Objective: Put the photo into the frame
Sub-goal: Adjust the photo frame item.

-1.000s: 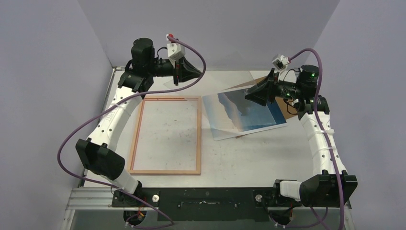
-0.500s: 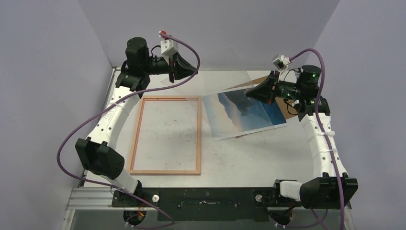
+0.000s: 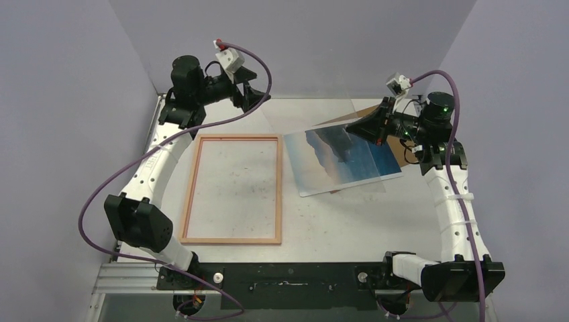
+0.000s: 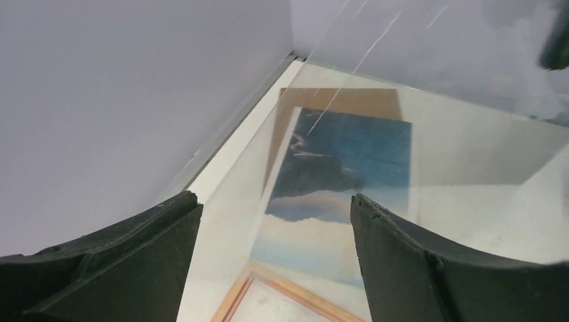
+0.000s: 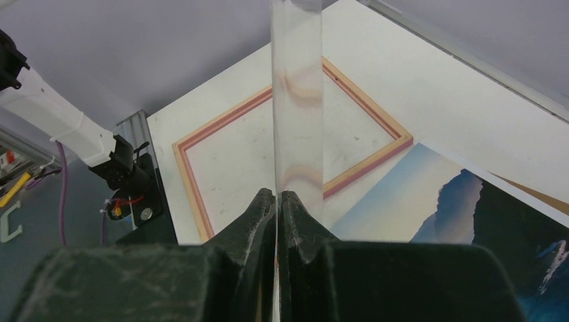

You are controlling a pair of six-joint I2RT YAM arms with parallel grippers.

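The photo (image 3: 335,164), sea and dark mountains, lies face up on the table just right of the frame (image 3: 235,137), which lies flat with its tan wood side up. My right gripper (image 3: 359,127) hovers over the photo's far part, shut on the edge of a clear sheet (image 3: 302,117) that slants over the photo. The right wrist view shows the sheet (image 5: 295,80) pinched edge-on between the jaws (image 5: 277,194), above the frame (image 5: 221,121) and photo (image 5: 470,208). My left gripper (image 3: 253,96) is open and empty at the back left; its view looks through the sheet (image 4: 470,134) at the photo (image 4: 349,161).
A brown cardboard board (image 3: 404,151) lies under the photo's far right side, its edge showing behind the photo (image 4: 335,97). The grey walls close in the back and both sides. The arm bases stand at the near edge.
My left gripper has opened and drawn back to the upper left, away from the clear sheet's corner. The right gripper has shut on the sheet and hardly moved.
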